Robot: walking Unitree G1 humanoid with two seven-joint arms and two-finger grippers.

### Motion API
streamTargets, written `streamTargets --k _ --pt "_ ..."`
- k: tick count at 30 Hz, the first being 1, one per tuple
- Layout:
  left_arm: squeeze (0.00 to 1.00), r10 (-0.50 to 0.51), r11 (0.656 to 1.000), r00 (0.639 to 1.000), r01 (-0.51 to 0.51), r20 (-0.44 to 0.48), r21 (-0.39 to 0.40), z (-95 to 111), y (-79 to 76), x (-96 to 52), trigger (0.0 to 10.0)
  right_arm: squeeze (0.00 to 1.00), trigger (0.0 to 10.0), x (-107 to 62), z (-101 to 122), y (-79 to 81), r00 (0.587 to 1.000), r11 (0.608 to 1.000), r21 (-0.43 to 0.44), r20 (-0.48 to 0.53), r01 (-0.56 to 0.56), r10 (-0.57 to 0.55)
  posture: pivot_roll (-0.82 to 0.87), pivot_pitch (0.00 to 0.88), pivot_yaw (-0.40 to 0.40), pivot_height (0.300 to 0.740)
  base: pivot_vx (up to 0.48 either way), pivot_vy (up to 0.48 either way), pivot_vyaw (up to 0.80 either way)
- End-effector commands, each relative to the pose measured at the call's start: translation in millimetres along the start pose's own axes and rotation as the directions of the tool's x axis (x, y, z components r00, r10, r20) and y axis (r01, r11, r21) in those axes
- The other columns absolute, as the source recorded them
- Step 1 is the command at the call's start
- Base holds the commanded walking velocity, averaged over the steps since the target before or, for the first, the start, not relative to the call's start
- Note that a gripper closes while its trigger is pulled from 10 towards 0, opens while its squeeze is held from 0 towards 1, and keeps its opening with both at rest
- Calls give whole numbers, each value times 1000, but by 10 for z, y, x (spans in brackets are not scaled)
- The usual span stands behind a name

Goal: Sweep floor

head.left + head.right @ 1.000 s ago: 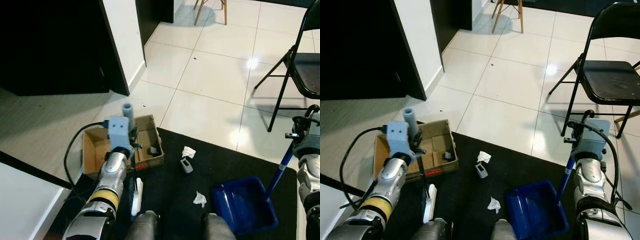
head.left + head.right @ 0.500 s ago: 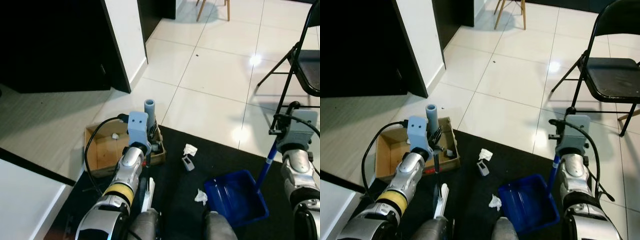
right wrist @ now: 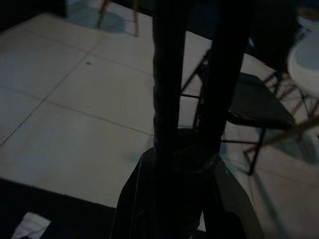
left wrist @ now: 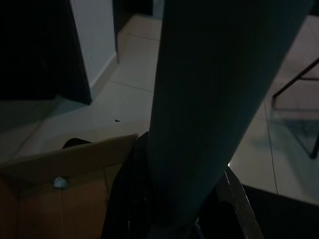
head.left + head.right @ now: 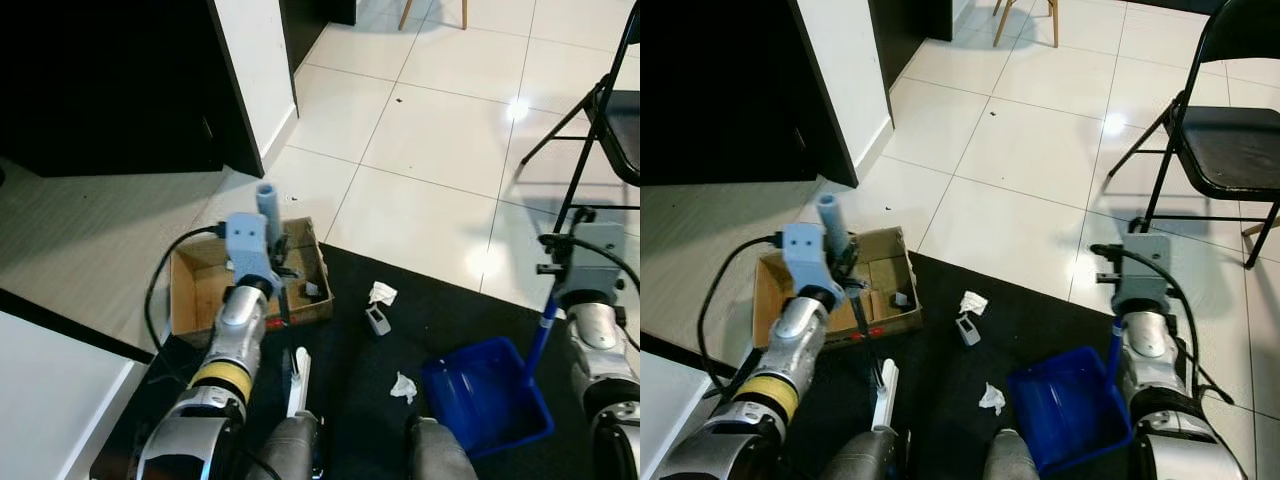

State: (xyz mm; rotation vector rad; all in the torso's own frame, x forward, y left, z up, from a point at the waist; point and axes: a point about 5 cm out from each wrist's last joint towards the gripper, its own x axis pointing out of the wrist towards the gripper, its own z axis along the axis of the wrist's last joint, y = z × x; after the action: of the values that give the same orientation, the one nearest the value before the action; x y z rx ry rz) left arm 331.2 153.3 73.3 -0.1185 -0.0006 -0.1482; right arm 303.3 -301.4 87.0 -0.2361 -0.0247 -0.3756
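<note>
While standing on black mat (image 5: 360, 360): left eye view: left claw (image 5: 277, 272) clamped on grey broom handle (image 5: 266, 200), over cardboard box (image 5: 200, 290); white brush head (image 5: 298, 370) on mat. Paper scraps (image 5: 381, 294) and (image 5: 402, 387) near blue dustpan (image 5: 485, 395). Right eye view: right claw (image 5: 1118, 322) closed on dustpan's blue handle (image 5: 1112, 345); folding chair (image 5: 1225, 130) on tiles. Left wrist view: broom handle close up, box below. Right wrist view: dark handle gripped.
</note>
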Motion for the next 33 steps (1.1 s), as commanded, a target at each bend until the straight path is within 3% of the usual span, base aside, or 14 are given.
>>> streamTargets --k 1,5,9,22,28,33 --pt "0 24 997 1000 -25 -7 -76 -46 92 -64 10000 0 10000 -70 -102 -15 999 998 50 -36 25 -24 -9 215 40 740 0 0 0" --pt "0 17 994 1000 -16 11 -111 -29 118 -85 10000 0 10000 -112 -128 102 999 999 34 -29 -17 18 -1 211 41 740 0 0 0" --pt "0 18 993 1000 -16 16 -113 -30 127 -101 10000 0 10000 -116 -141 49 999 1000 25 -36 14 -13 2 206 42 740 0 0 0" --pt "0 23 993 1000 -22 6 -112 -55 180 -146 10000 0 10000 -10 39 -757 973 973 -7 -11 229 -229 -11 180 50 740 0 0 0" --pt "0 19 994 1000 -18 6 -112 -46 172 -130 10000 0 10000 27 99 -800 969 969 19 2 248 -248 -14 172 52 740 0 0 0" --pt "0 15 994 1000 -15 -6 -110 -51 155 -110 10000 0 10000 150 224 -663 978 966 165 23 199 -205 -20 167 46 740 0 0 0"
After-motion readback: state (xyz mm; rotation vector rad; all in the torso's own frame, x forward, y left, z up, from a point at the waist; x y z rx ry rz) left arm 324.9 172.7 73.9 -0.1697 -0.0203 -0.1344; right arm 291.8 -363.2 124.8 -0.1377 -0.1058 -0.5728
